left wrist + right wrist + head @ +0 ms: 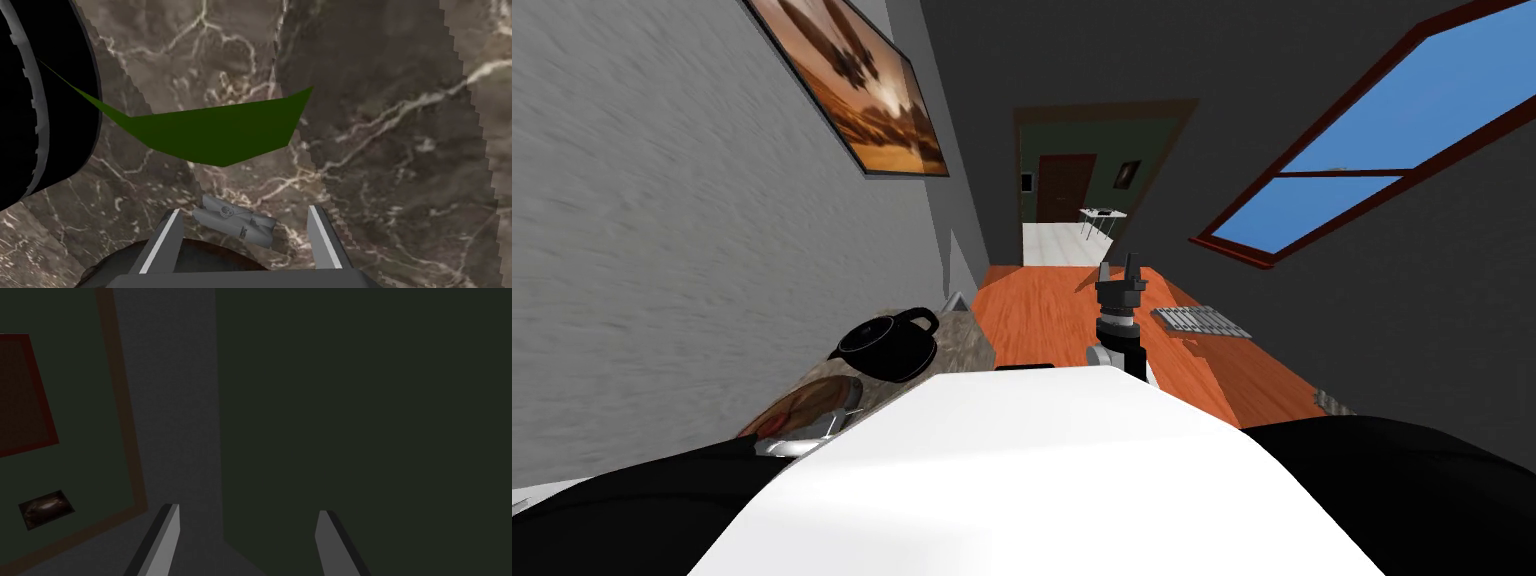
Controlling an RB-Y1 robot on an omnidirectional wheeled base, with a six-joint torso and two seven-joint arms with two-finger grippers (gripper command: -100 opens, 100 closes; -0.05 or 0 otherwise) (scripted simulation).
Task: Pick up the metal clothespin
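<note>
While the grey clothespin lies flat on the marble counter, left gripper frames it, spread wide to close on its sides | right gripper idle, raised, likewise wide.

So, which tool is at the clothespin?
The left tool: the clothespin lies on the counter, framed by its open fingers. The right tool hangs over the floor.

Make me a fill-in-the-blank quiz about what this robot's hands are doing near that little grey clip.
The left hand has its fingers ____, with the grey clothespin between them.
The clothespin lies on a brown ____ counter.
Beyond it lies a flat shape coloured ____.
The right hand holds ____.
Missing: open; marble; green; nothing.
</note>
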